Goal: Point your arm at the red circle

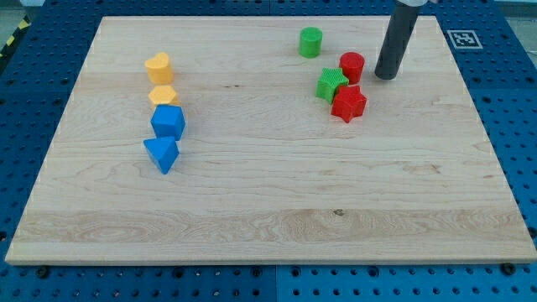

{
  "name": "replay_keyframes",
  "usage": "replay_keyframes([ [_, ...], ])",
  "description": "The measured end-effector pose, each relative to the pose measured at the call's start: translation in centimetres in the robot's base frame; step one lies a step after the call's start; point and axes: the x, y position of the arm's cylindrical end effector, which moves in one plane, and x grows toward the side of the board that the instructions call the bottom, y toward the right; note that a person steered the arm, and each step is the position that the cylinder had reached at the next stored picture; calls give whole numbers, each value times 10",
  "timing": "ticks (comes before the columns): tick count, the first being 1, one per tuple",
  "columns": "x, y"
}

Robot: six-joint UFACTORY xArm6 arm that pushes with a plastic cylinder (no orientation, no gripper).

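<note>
The red circle (352, 65) stands on the wooden board (268, 210) at the view's upper right. My tip (385, 77) is just to its right, a small gap apart, the dark rod rising to the view's top edge. A green star (332, 84) touches the red circle at its lower left. A red star (348, 103) lies right below them. A green circle (310, 41) sits further up and left.
At the view's left stands a column of blocks: a yellow heart (159, 67), a yellow hexagon (164, 96), a blue cube-like block (168, 122) and a blue triangle (161, 153). A blue pegboard (512, 126) surrounds the board.
</note>
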Motion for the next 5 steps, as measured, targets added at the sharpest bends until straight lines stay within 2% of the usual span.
replay_keyframes([
  [3,0,-12],
  [5,15,-12],
])
